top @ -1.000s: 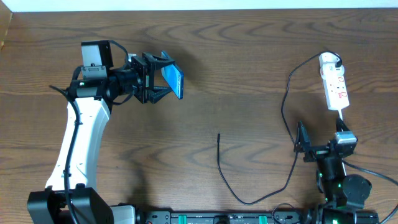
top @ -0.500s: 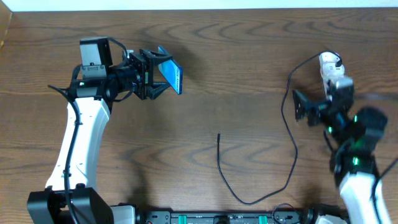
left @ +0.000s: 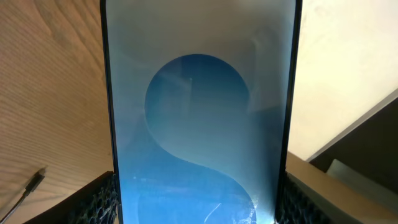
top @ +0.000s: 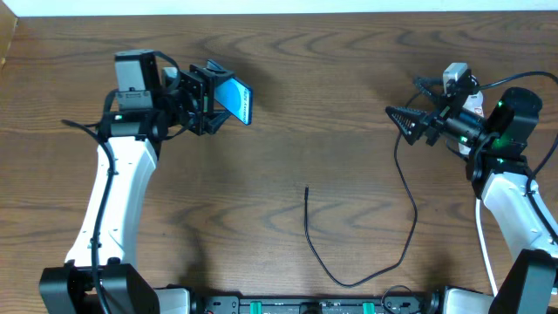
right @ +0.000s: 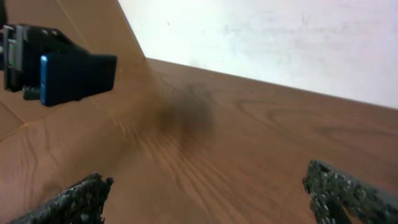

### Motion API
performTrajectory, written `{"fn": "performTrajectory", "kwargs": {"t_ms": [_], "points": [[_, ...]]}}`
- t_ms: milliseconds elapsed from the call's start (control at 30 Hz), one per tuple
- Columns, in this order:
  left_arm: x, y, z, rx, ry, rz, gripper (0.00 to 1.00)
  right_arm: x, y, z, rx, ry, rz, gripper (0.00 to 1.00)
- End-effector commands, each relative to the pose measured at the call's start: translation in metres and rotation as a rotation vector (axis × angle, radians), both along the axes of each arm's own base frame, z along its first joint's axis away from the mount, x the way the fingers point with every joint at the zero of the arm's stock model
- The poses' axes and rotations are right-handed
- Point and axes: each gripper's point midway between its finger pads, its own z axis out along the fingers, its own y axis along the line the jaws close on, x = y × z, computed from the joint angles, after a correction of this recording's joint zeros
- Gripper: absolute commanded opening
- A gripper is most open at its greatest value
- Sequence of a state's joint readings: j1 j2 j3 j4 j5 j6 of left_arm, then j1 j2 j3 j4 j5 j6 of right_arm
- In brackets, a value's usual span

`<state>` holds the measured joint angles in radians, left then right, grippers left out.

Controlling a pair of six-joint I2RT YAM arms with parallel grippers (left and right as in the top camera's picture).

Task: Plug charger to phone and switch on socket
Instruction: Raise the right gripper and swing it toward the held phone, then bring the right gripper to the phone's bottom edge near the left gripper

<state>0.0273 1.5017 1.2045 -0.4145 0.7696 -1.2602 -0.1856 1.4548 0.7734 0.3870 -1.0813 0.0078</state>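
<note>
The left gripper [top: 216,98] is clenched on the phone [top: 234,98] and holds it in the air over the far left part of the table [top: 288,61]. Its fingers [left: 102,200] press on the two long edges at the near end of the phone. The long axis of the phone runs across the way the gripper points. The lit blue screen faces the left wrist camera.

The right gripper [top: 403,98] hangs spread wide and holds nothing. It is well apart from the phone and turned toward it.

The charger [top: 349,283] lies on the table between the arms. Its tip points to the far edge, and the cable curves up toward the right gripper.
</note>
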Motion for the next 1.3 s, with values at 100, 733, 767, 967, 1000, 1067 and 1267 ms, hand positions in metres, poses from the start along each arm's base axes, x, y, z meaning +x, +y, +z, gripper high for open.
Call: {"fn": "performTrajectory", "kwargs": {"t_ms": [100, 733, 767, 967, 1000, 1067, 1267], "points": [[-0.001, -0.018, 0.002, 0.063, -0.029, -0.009, 0.07, 0.005, 0.001, 0.025, 0.166, 0.114, -0.023, 0.99], [-0.002, -0.034, -0.005, 0.122, -0.010, 0.017, 0.07, -0.012, 0.105, 0.019, 0.305, 0.395, 0.064, 0.99], [-0.002, -0.035, -0.006, 0.126, -0.010, 0.016, 0.07, -0.013, 0.106, 0.019, 0.304, 0.398, 0.067, 0.99], [-0.003, -0.045, -0.011, 0.192, -0.021, 0.026, 0.07, -0.019, 0.127, 0.004, 0.263, 0.439, 0.060, 0.99], [-0.004, -0.048, -0.012, 0.200, -0.023, 0.024, 0.07, -0.022, 0.132, 0.002, 0.246, 0.432, 0.069, 0.99], [-0.004, -0.049, -0.013, 0.223, -0.026, 0.033, 0.07, -0.025, 0.138, 0.002, 0.235, 0.425, 0.086, 0.99], [-0.004, -0.055, -0.017, 0.263, -0.011, 0.097, 0.07, -0.023, 0.147, -0.022, 0.141, 0.432, -0.014, 0.99]]}}
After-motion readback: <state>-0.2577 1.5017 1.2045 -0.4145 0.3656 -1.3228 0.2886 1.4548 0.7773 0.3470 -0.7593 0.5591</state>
